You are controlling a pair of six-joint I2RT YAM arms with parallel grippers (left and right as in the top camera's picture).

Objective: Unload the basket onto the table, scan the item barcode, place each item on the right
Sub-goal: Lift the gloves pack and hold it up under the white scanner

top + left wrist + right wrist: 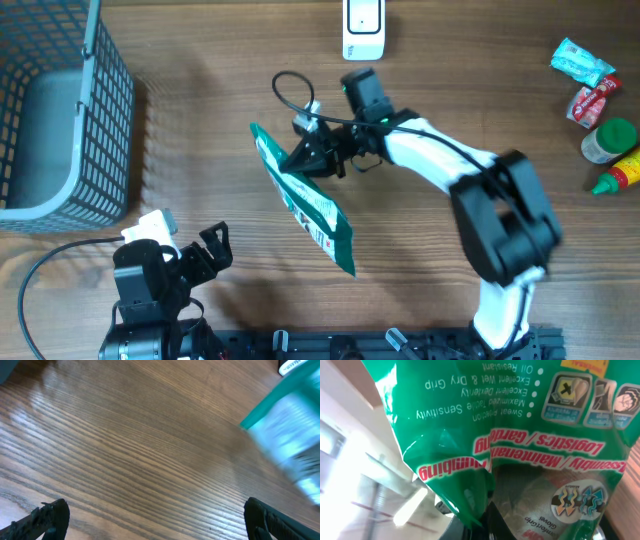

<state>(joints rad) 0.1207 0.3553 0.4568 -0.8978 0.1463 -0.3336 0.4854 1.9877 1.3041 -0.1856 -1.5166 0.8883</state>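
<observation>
Right wrist: right fingers (318,155) pinch "Wet & Dry Grip" pack (520,420); left fingers (47,517) spread.

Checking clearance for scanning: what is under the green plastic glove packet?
Wooden table shows around the green plastic glove packet; the patch directly beneath it is covered.
</observation>
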